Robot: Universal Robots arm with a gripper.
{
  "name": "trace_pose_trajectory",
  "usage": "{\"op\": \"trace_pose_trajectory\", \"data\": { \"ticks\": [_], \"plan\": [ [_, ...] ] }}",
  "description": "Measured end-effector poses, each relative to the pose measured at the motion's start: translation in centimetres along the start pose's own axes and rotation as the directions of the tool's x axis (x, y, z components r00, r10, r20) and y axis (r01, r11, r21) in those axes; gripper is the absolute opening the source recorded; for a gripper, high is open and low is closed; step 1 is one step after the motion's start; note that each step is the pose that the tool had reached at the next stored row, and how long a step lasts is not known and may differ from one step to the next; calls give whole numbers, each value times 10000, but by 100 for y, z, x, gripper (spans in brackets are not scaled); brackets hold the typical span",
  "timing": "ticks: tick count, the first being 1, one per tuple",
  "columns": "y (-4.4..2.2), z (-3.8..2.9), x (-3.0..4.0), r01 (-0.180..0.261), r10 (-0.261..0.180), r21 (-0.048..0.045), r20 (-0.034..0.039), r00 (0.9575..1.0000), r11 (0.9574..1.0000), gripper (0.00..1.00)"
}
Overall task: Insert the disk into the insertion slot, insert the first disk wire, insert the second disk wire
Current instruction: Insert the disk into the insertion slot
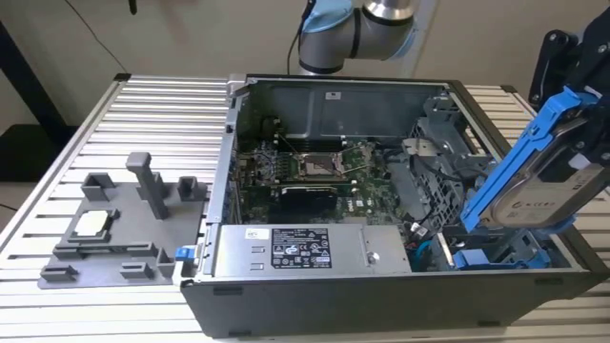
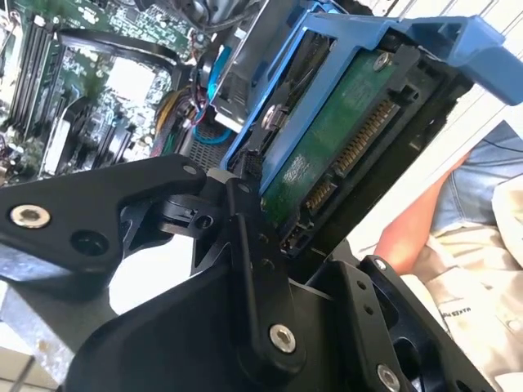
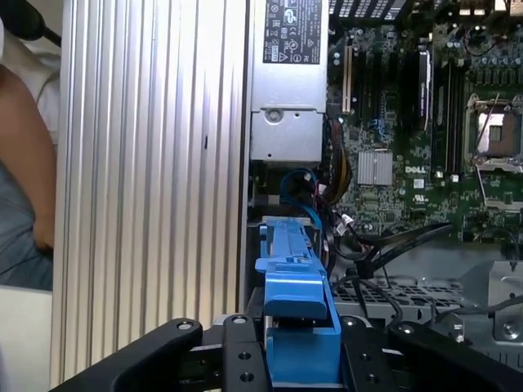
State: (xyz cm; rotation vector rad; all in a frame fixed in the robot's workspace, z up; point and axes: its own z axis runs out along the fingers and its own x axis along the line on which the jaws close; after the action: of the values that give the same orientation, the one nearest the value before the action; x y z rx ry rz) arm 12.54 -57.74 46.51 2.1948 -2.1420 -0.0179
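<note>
Your end effector [image 3: 298,363] is pinching the disk [image 1: 548,179] by its blue bracket, with fingers [image 3: 237,363] pressed in on either side. The disk hangs tilted, its lower end just above the corner of the open computer case [image 1: 381,300] at the exterior view's right, near the power supply [image 1: 305,250]. The second wrist view shows you the disk's green board and connector. A person's arm [image 3: 24,163] is beside the surface [image 1: 162,107].
</note>
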Motion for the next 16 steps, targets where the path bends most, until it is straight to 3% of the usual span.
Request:
{"op": "trace_pose_trajectory", "data": {
  "ticks": [16],
  "plan": [
    [-31, 236, -28, 14, -14, 10, 45, 10000, 10000, 33]
  ]
}}
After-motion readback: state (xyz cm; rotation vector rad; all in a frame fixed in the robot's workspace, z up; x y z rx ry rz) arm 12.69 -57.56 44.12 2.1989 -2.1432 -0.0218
